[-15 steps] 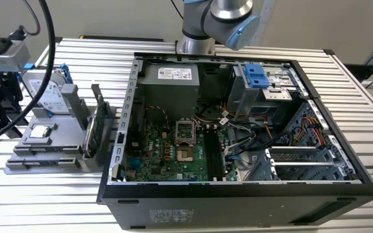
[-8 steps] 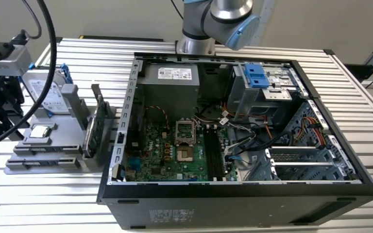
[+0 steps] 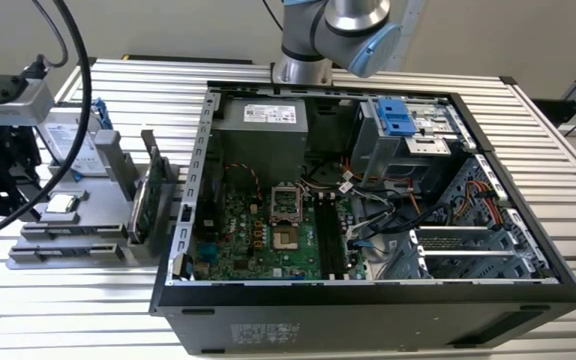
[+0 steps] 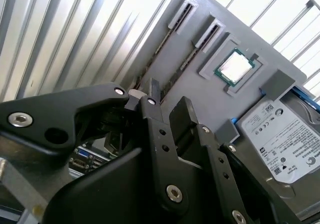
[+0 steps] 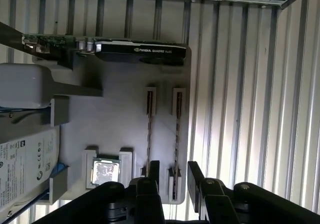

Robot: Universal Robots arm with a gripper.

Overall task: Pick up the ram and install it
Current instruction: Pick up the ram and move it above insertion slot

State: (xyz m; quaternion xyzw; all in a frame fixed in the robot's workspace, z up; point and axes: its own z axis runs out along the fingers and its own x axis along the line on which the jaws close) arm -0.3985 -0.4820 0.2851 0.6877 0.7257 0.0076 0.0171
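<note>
While the gripper (image 5: 173,171) hangs over the grey holder tray (image 5: 120,99) at the exterior view's left, its fingers are spread and empty. The ram (image 5: 176,134) stands on edge in its tray slot below them, a second stick (image 5: 149,129) just beside it. Further right, in the open computer case (image 3: 368,300), the memory slots (image 3: 328,240) look unfilled. I'd judge nothing is lifted yet, so both pickup and install are left.
</note>
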